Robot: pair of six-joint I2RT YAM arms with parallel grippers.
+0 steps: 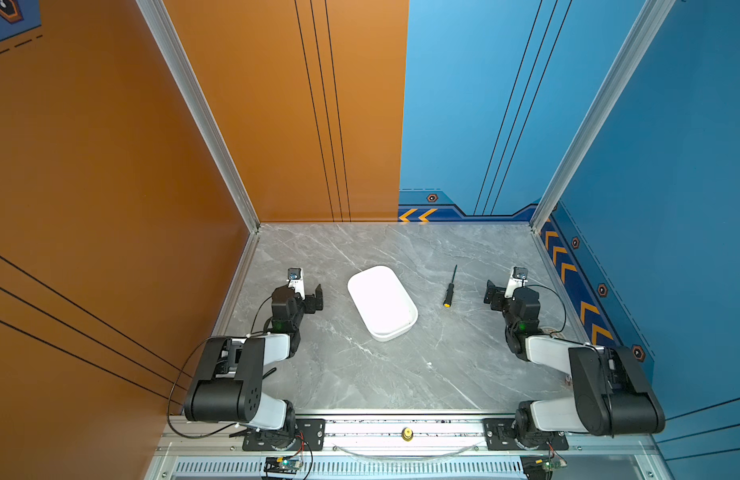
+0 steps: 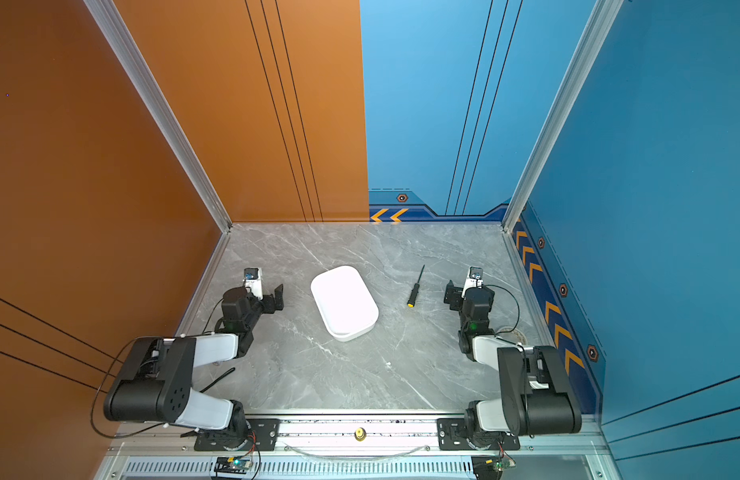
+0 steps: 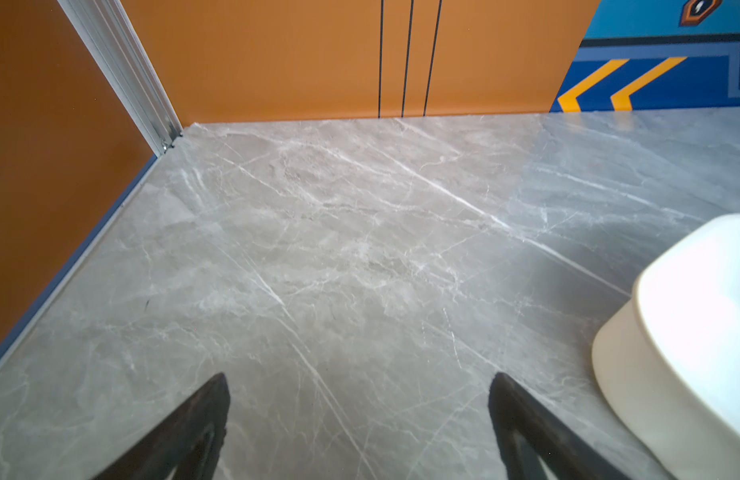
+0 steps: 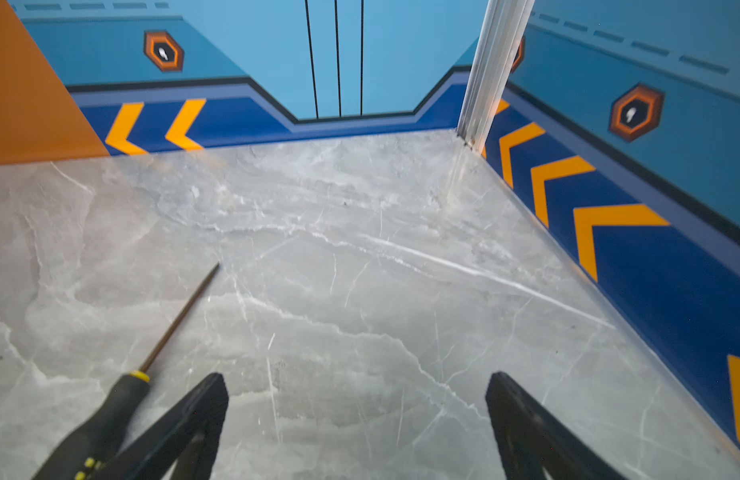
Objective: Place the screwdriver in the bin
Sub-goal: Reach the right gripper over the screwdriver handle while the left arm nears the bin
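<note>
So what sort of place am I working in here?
Most likely a purpose-built robot test cell: printed orange and blue wall panels on aluminium framing, a marble-look tabletop, and only a white bin and screwdriver laid out.

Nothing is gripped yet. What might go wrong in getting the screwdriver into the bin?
1. The screwdriver lies flat on the table beside the open right tool, not between its jaws; closing now would likely miss.
2. It is slim and low, so a finger nudge may roll it away.
3. The bin has low walls; a crooked release may leave it across the rim.
</note>
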